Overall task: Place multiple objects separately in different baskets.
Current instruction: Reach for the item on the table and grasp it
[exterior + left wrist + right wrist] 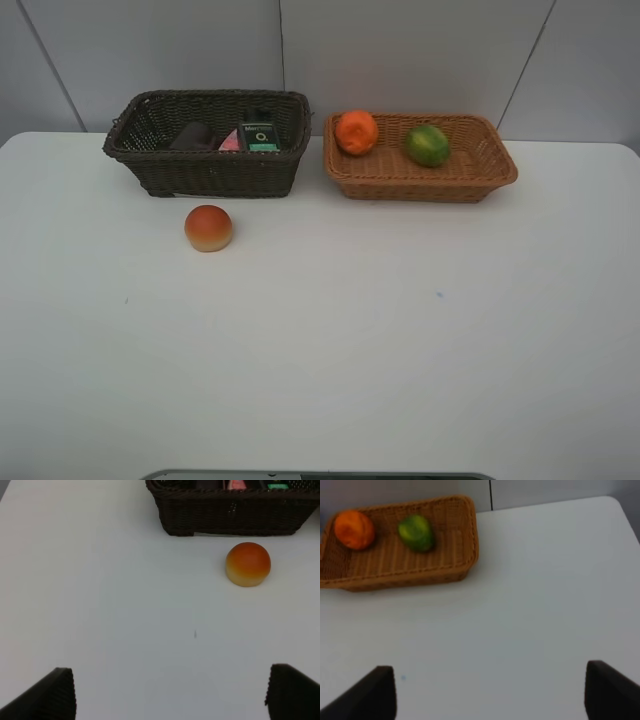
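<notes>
Even, soft overhead light; the white surface (400, 330) looks slightly washed out, shadows faint, and the right wrist view is mildly blurred.

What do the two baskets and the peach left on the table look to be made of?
Dark brown basket: woven wicker or plastic rattan, matte; the strand weave shows on its walls. Tan basket: same weave, slight sheen, so possibly synthetic. Peach: probably a foam or plastic imitation, going by its smooth, even red-to-yellow fade; the pictures cannot confirm it.

The black left gripper (170, 696) and the black right gripper (490, 694) are both hovering, their jaws spreading wide apart.
</notes>
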